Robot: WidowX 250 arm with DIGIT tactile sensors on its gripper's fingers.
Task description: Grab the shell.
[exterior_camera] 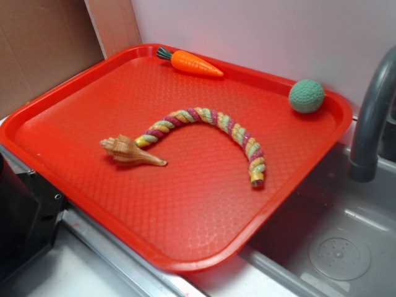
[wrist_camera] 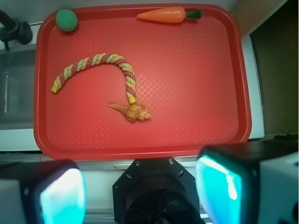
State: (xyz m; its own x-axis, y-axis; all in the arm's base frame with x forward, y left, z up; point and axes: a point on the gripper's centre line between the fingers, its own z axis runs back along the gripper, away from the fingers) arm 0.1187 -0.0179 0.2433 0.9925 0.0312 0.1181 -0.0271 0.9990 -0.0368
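Ridged tan-brown spiral shell (exterior_camera: 130, 151) (wrist_camera: 132, 112) on red plastic tray (exterior_camera: 204, 216) (wrist_camera: 201, 93), fingers (wrist_camera: 223, 189) spread wide at six o'clock, well apart.

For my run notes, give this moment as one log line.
phase: pre-grasp | end effector: open, off tray | shell: untouched, touching rope

A toy kitchen setup: grey sink basin (exterior_camera: 346, 247) with drain, grey faucet (exterior_camera: 371, 117), red tray (exterior_camera: 204, 210) alongside
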